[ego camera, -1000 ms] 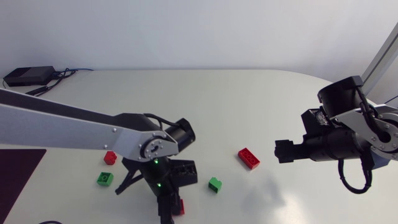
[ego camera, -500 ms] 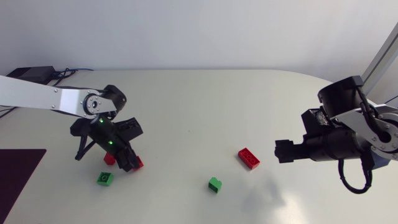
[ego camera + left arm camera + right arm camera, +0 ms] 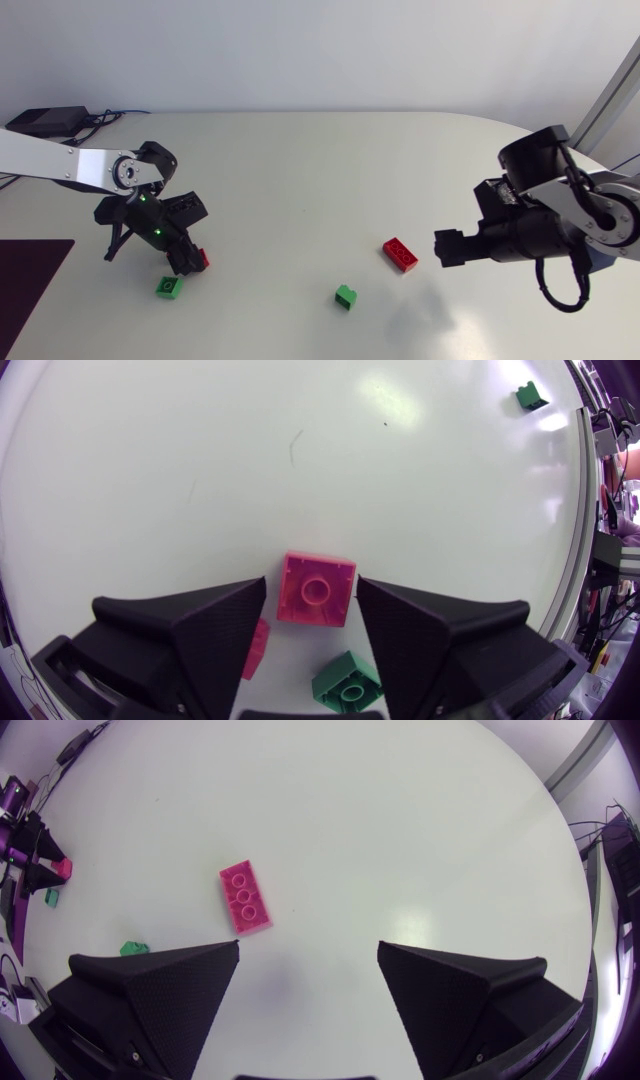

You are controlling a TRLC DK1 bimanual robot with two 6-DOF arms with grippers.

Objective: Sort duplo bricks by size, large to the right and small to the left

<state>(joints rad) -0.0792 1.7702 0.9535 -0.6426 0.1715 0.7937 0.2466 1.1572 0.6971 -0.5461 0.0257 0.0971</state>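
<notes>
Left gripper (image 3: 188, 262): low over the table's left side, fingers parted just wider than a small red brick (image 3: 317, 589) that lies between their tips, not clamped.
Right gripper (image 3: 447, 246): spread wide, holding nothing, over the table's right side.
Long red brick (image 3: 400, 255): on the table ahead of the right gripper.
Second red brick (image 3: 256, 650): partly hidden beside one left finger.
Green brick (image 3: 169, 287): just beside the left gripper.
Other green brick (image 3: 346, 296): mid-table, near the long red brick.
Change: a second ago the left gripper was at the front middle; it has carried the small red brick leftward.
</notes>
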